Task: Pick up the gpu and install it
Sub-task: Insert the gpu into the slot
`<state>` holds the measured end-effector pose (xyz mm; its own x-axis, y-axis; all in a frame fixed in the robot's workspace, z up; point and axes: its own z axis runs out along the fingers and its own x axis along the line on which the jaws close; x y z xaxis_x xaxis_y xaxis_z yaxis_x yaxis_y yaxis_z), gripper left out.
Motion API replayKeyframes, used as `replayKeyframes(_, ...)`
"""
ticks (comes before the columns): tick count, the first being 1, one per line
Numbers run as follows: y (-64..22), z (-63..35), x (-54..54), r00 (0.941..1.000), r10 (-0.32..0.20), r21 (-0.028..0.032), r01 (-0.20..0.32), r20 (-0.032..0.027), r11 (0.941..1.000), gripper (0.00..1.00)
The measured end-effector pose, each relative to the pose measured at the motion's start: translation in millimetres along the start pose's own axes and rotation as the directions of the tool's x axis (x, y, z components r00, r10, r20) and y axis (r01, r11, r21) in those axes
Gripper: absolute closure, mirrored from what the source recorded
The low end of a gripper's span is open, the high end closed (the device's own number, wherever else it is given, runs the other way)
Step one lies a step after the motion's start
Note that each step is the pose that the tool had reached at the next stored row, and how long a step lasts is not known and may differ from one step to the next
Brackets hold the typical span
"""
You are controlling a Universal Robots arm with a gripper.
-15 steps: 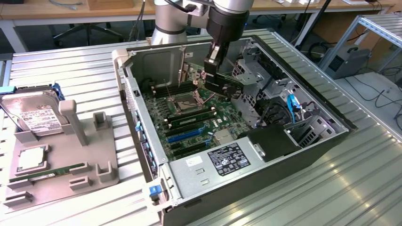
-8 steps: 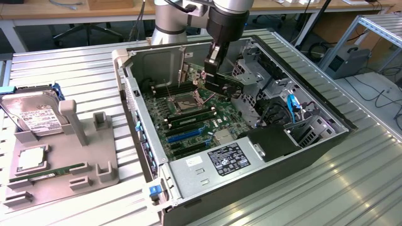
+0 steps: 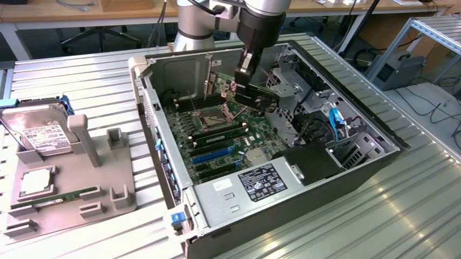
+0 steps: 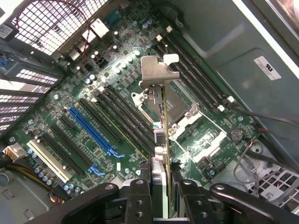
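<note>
The gpu (image 4: 162,119) shows edge-on in the wrist view, a thin card with a silver end bracket (image 4: 156,71) at its far end. My gripper (image 4: 162,189) is shut on it, one black finger (image 4: 140,198) on each face. In the exterior view my gripper (image 3: 245,81) hangs inside the open computer case (image 3: 360,162) with the dark gpu (image 3: 253,96) below it, held clear above the green motherboard (image 3: 216,135). Under the card lie the CPU socket (image 4: 184,109) and, to one side, black and blue expansion slots (image 4: 93,133).
On the exterior view's left a grey fixture tray (image 3: 108,178) carries a silver hard drive (image 3: 40,132), a processor chip (image 3: 36,183) and a green memory stick (image 3: 54,198). Drive cages and cables (image 3: 331,124) crowd the case's right side. The power supply (image 3: 252,186) sits at its near end.
</note>
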<state>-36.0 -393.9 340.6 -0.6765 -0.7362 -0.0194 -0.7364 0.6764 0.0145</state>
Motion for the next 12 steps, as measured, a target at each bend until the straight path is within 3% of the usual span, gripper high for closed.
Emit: replayKeyframes(12,0.0,0.2,0.0,0.9997,-0.024,-0.0005,0.024,-0.0003,0.9997,0.73)
